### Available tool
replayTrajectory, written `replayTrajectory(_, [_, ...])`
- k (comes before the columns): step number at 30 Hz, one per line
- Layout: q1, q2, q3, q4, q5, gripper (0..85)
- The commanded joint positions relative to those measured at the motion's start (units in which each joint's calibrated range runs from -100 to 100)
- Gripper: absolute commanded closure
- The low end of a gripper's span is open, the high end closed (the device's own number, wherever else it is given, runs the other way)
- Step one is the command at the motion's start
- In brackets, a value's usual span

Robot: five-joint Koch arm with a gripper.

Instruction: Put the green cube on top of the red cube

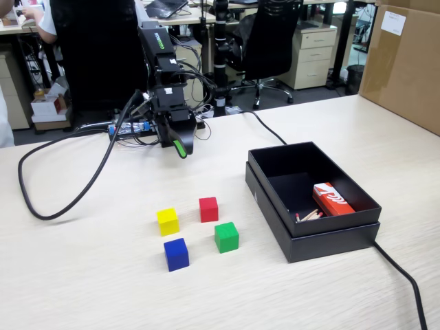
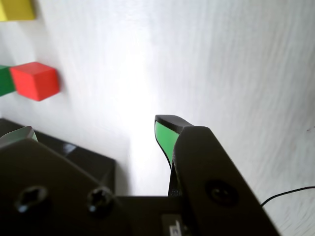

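Nothing done yet: green cube (image 1: 226, 236) sits on worktop (image 1: 103, 289) beside red cube (image 1: 208, 209), arm w/ jaws parted & empty, well apart.

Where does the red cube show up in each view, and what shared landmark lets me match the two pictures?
Fixed view: the red cube sits near the table's middle, left of the black box, with the green cube in front of it.
Wrist view: the red cube lies at the left edge, upper part.
Shared landmark: the green cube, just beside the red one in both views.
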Motion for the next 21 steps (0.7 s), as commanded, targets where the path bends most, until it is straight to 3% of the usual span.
replayTrajectory(1, [0.49,9.77,14.02,-6.09,0.83,38.6])
replayTrajectory(4, [0.59,21.25,26.44,-9.2,0.88,38.6])
replayTrajectory(6, [0.49,42.48,49.83,-14.47,0.63,38.6])
replayTrajectory(10, [0.44,60.26,67.96,-15.34,0.44,39.0])
replayTrajectory(21, [0.0,87.34,85.55,-15.34,0.49,40.6])
